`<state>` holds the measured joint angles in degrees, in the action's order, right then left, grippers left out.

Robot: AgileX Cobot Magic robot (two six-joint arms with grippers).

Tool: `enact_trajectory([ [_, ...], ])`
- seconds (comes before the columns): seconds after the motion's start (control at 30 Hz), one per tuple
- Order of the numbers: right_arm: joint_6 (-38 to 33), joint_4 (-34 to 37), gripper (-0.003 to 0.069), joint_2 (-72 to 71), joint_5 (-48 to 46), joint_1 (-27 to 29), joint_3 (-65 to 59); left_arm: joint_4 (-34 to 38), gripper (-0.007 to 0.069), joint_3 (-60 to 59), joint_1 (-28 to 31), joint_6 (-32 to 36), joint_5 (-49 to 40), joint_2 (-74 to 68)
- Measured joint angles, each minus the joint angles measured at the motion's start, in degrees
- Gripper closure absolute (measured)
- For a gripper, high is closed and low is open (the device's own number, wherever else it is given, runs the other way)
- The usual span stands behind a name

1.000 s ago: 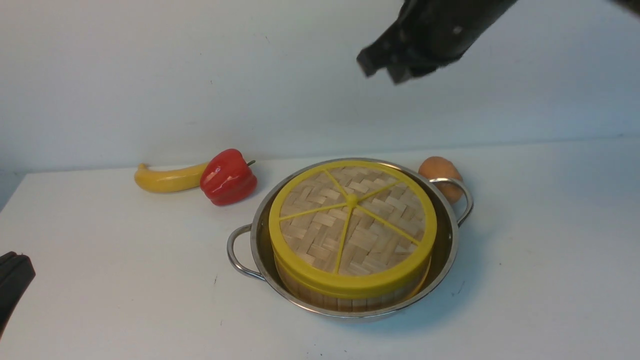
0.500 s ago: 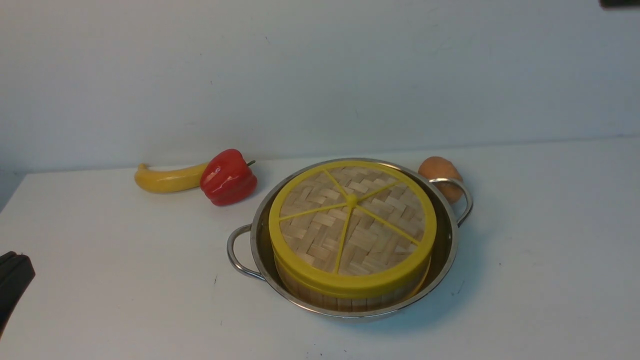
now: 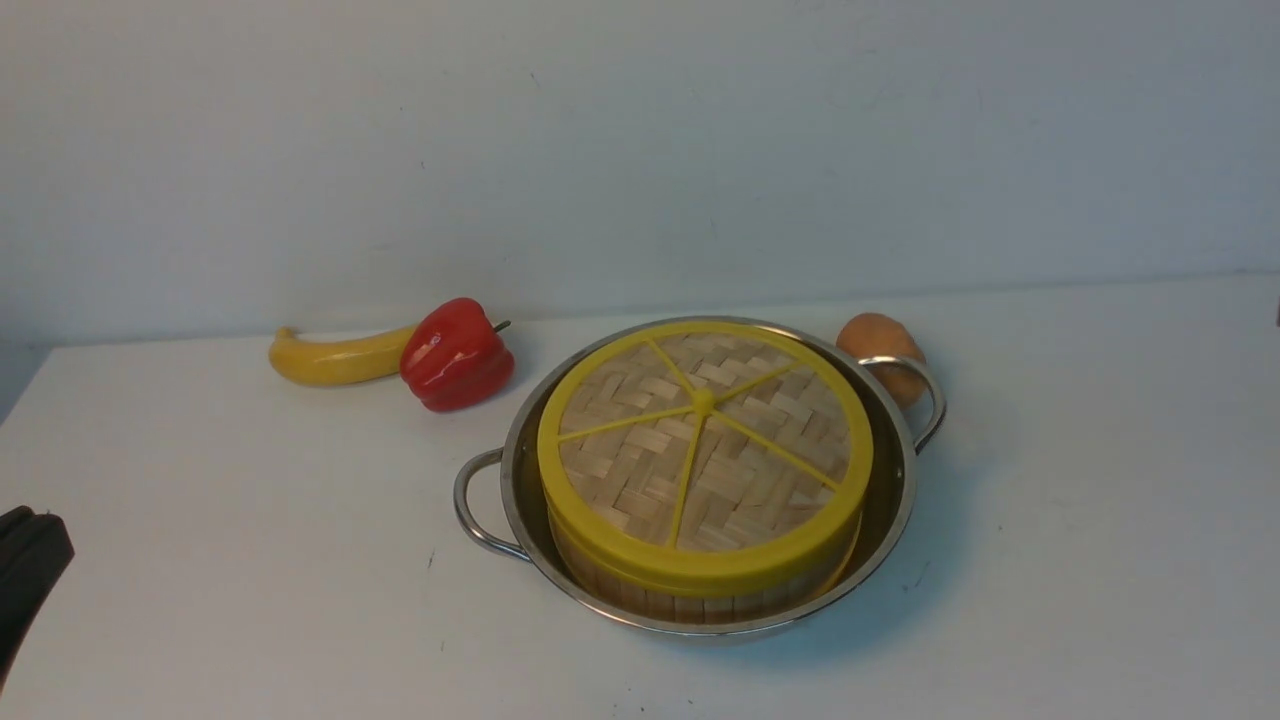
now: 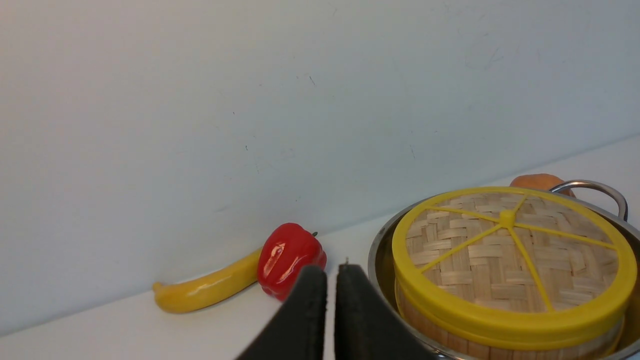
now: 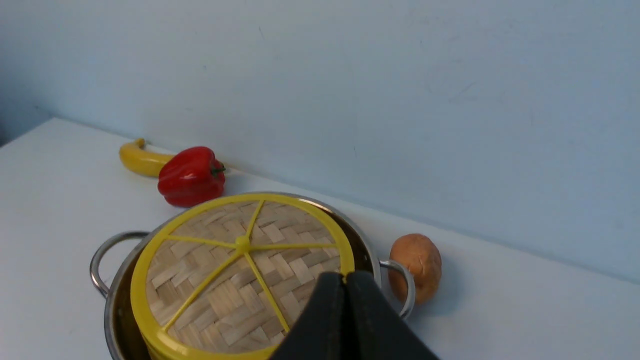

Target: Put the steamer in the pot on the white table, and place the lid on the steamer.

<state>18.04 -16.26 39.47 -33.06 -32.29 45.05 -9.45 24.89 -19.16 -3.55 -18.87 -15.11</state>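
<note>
With the lid (image 3: 705, 455) seated flat on the steamer (image 3: 690, 590), which stands inside the pot (image 3: 890, 500) on the white counter (image 3: 250, 560), the task looks complete. Just behind the pot lie a red pepper (image 3: 456, 354), a banana (image 3: 335, 357) and a potato (image 3: 880, 350). Left jaws (image 4: 330, 300) stand a thin slit apart, holding nothing; right jaws (image 5: 345, 305) are pressed together, empty. Woven bamboo is probably light and stiff; the lid's thick yellow rim seems the best hold.
</note>
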Motion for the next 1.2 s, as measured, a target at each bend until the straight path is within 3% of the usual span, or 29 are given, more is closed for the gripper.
enact_trajectory([
  [0.43, 0.28, -0.15, 0.0638, -0.06, 0.42, 0.0, -0.05, 0.0, 0.0594, 0.0, 0.0, 0.0, 0.0, 0.0],
  [0.57, 0.21, -3.6, 0.0622, -0.82, 0.69, 1.59, -0.54, 0.0, 0.0594, 0.0, 0.0, 0.0, -0.06, 0.0],
  [0.7, 0.1, -5.74, 0.0614, -3.26, 1.27, 7.25, -3.72, 0.0, 0.0589, 0.0, 0.0, 0.01, -0.06, 0.0],
  [0.8, 0.65, -6.28, 0.0603, -8.09, 2.77, 16.13, -11.13, 0.0, 0.0582, 0.0, 0.0, 0.06, -0.06, 0.0],
  [0.93, 0.95, -6.33, 0.0593, -15.14, 10.43, 23.62, -22.23, 0.0, 0.0573, 0.0, 0.0, 0.06, -0.06, 0.0],
  [1.2, 1.62, -6.33, 0.0571, -26.28, 25.48, 30.8, -40.76, 0.0, 0.0573, 0.0, 0.0, 0.06, -0.06, 0.0],
])
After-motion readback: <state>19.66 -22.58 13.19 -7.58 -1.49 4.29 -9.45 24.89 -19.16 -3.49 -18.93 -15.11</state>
